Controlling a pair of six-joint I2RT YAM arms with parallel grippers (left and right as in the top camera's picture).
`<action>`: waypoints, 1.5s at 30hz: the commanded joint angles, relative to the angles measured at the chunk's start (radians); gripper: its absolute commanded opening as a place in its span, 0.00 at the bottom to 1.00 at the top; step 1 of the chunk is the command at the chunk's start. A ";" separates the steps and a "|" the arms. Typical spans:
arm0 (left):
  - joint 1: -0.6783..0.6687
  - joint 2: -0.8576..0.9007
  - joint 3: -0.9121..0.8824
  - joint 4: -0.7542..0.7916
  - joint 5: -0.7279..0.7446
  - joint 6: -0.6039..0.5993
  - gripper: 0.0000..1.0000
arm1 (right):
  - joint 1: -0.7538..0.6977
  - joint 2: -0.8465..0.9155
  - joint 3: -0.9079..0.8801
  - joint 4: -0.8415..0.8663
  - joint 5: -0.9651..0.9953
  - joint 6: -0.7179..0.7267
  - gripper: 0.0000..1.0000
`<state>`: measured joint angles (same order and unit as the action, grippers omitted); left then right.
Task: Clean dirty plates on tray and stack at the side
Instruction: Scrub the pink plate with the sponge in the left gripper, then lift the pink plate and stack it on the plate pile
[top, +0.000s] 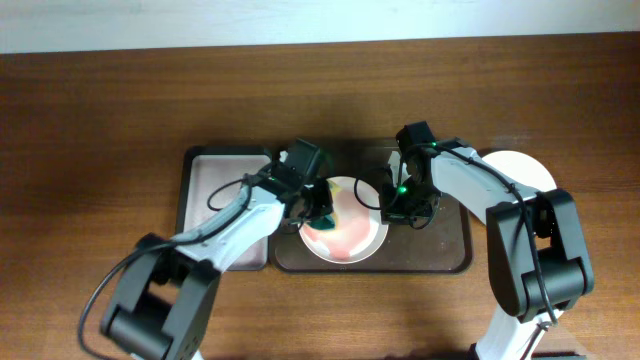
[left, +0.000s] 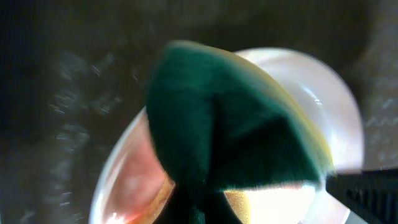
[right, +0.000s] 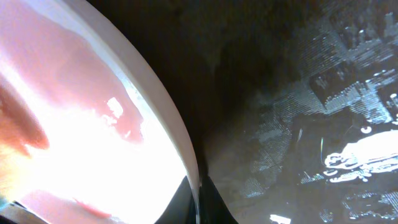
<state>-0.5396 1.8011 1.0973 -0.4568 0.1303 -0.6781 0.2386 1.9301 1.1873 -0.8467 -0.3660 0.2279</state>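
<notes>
I'm holding left gripper (top: 318, 207) clamped on sponge (left: 230, 124) over smeared plate (top: 350, 245); right gripper (top: 398, 207) pinching plate's rim.

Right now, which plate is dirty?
The plate on the dark tray, reddish inside, with the green sponge over it. The other plate, off the tray at right, looks plain white.

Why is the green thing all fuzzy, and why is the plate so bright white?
Left wrist view: the sponge is very close and smeared by blur. Right wrist view: glare washes out the plate; the tray looks dark. Overhead view: sharp, evenly lit.
</notes>
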 joint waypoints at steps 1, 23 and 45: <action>0.017 -0.136 -0.003 -0.042 -0.052 0.159 0.00 | 0.003 0.008 -0.009 -0.002 0.042 -0.003 0.04; 0.425 -0.140 -0.018 -0.268 -0.127 0.538 0.00 | 0.003 -0.230 0.059 -0.071 0.305 -0.002 0.04; 0.425 0.066 -0.018 -0.187 -0.127 0.538 0.33 | 0.486 -0.424 0.059 -0.066 1.374 0.069 0.04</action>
<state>-0.1173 1.8259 1.0904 -0.6384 0.0090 -0.1539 0.6834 1.5284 1.2274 -0.9195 0.8333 0.2806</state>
